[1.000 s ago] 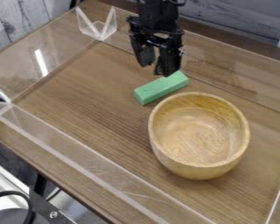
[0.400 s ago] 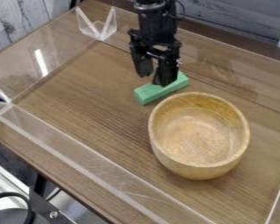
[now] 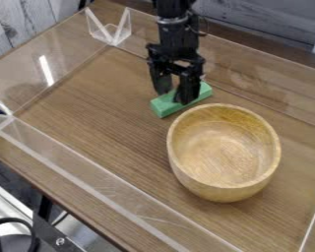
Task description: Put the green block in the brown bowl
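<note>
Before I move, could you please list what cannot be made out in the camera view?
- Middle of the flat green block: hidden behind the open black gripper.
- Underside of the round tan wooden bowl: hidden by its own body.
- Rest of the black cable: cut off at the left edge.

No words or nums I can read on any of the stuff here, & no signs or brand names either.
</note>
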`<state>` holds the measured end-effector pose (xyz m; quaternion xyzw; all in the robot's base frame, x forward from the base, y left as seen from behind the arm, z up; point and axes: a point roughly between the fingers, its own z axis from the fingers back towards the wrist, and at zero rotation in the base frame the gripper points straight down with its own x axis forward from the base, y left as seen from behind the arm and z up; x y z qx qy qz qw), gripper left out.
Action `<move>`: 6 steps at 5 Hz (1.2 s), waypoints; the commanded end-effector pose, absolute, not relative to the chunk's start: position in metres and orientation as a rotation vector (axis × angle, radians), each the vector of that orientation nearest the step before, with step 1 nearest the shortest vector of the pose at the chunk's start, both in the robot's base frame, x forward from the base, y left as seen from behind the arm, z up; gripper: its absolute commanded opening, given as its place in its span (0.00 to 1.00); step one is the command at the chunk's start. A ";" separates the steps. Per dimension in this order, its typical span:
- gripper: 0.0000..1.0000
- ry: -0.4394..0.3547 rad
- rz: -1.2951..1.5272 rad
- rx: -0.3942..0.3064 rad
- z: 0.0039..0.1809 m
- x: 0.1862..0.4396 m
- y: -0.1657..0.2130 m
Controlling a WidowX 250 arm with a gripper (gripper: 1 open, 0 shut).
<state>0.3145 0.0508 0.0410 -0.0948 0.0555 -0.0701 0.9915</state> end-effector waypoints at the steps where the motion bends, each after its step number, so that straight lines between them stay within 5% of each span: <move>1: 1.00 0.075 -0.096 -0.181 0.049 0.325 0.060; 2: 0.00 0.079 -0.068 -0.187 0.045 0.328 0.061; 6: 0.00 -0.029 -0.046 -0.240 0.133 0.312 0.057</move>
